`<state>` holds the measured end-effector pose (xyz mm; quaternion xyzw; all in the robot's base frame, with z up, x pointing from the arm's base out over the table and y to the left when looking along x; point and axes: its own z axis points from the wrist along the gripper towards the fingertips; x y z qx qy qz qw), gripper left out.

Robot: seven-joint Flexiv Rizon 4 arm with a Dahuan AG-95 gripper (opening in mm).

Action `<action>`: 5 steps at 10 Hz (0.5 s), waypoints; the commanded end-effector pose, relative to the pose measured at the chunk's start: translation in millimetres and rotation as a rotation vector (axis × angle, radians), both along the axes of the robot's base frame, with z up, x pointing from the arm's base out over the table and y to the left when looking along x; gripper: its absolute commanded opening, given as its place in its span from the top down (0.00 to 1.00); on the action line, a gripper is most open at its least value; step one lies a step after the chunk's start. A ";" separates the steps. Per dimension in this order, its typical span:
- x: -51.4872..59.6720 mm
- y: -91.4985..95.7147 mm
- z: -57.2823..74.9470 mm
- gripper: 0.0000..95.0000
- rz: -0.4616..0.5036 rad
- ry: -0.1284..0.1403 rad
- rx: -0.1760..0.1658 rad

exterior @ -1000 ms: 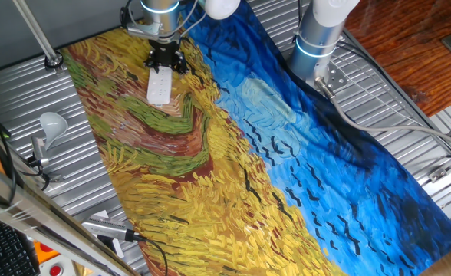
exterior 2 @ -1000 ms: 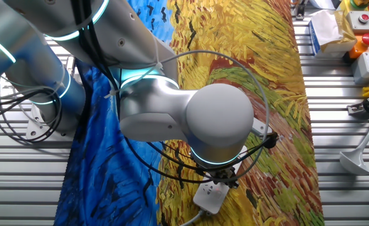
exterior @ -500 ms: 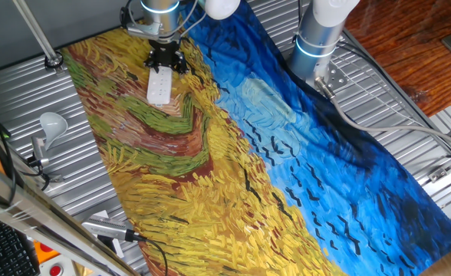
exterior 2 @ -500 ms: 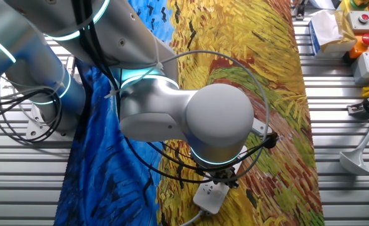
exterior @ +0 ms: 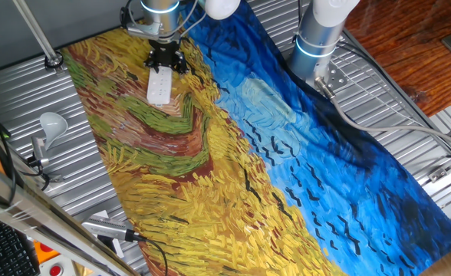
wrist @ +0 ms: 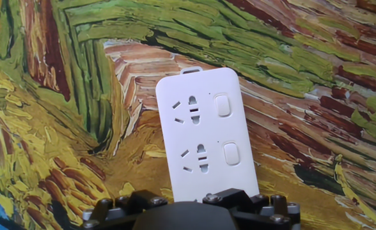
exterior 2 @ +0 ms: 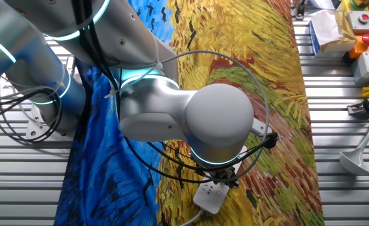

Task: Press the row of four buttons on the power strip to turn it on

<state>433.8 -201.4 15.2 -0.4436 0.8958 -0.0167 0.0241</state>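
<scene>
The power strip [wrist: 204,134] is a white oblong bar lying on the painted cloth, also seen as the power strip [exterior: 159,86] at the far end of the table. In the hand view two pale buttons of the row, one button [wrist: 223,105] and another button [wrist: 231,153], show along its right side beside two sockets. The strip's near end is hidden under the black gripper body [wrist: 194,214]. The gripper [exterior: 165,61] hangs right over the strip's far end. In the other fixed view the arm's wrist covers most of the gripper above the power strip [exterior 2: 211,196]. No view shows the fingertips.
A white ladle lies left of the cloth. A metal post [exterior: 53,55] rises at the far left corner. The arm's base [exterior: 317,38] stands at the back right. Tools [exterior: 106,228] lie at the front left.
</scene>
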 end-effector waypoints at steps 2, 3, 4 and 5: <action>-0.6 0.0 0.0 0.20 0.000 0.000 0.001; -0.6 0.0 0.0 0.20 0.000 0.000 0.001; -0.2 3.4 28.4 0.00 -0.003 0.016 -0.006; -0.3 3.5 28.5 0.00 -0.003 0.017 -0.003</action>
